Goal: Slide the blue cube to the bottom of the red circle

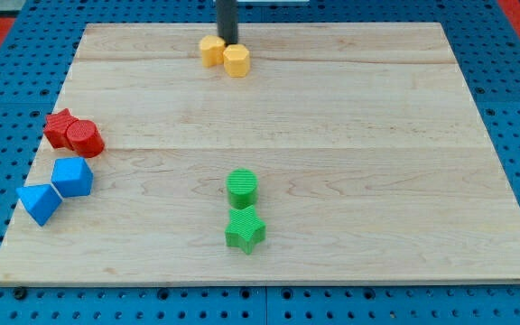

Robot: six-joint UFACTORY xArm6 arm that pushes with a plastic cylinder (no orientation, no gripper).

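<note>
Wooden board point(332, 135), blue cube point(72, 176) near left edge below red circle point(86, 138); my tip point(227, 42) far off.

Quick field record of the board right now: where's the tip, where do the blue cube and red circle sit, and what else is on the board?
tip: my tip at the view's top, just behind the two yellow blocks
blue cube: at the view's left, just below the red circle
red circle: touching the red star
blue neighbour: blue triangular block beside the cube
others: green cylinder above green star
</note>
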